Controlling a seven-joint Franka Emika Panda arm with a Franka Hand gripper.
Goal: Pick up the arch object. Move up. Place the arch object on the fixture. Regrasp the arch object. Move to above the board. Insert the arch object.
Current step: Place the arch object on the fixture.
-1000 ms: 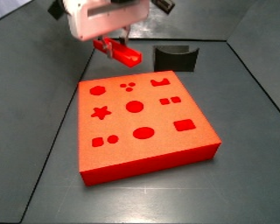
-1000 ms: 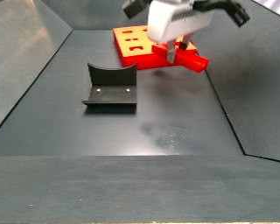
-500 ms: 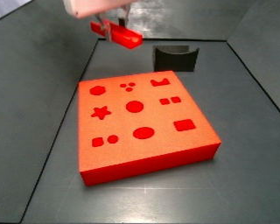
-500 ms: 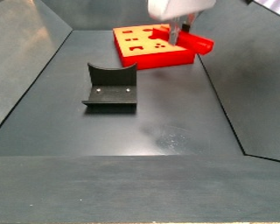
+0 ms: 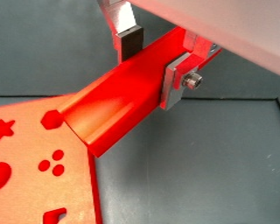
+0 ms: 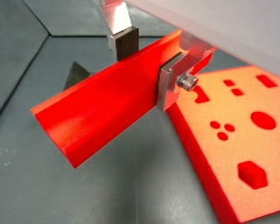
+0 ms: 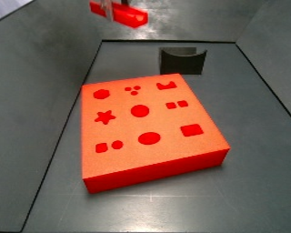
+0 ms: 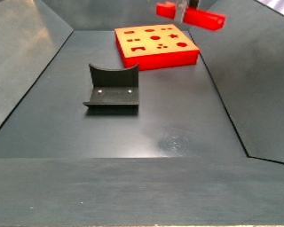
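Gripper is high up, well above the floor, pinching the arch object across its width near its middle; seen close in both wrist views, w/ one silver finger plate flat on the bar's side and the dark-padded finger on the opp side. In a wrist view same grip: bar clamped btw plate and pad, one part sticking out past the fingers, tilted, free end lower. In a side view the bar shows at the frame's top edge, in the air, apart from everything; gripper body mostly cut off there, only a bit of fingers near. Same in a side view: bar up at top edge, high above the board's near side, not touching it. Board lies flat on the dark floor, cut-outs up (star, circles, oval, rects, arch), all holes unfilled. Also seen in at the far end, and partly in both wrist views below the bar. Fixture stands on the floor behind the board, near the back wall, apart from it; in it's nearer the cam, curved hollow up, nothing on it. Dark corner of it prob. visible in a wrist view behind the bar.
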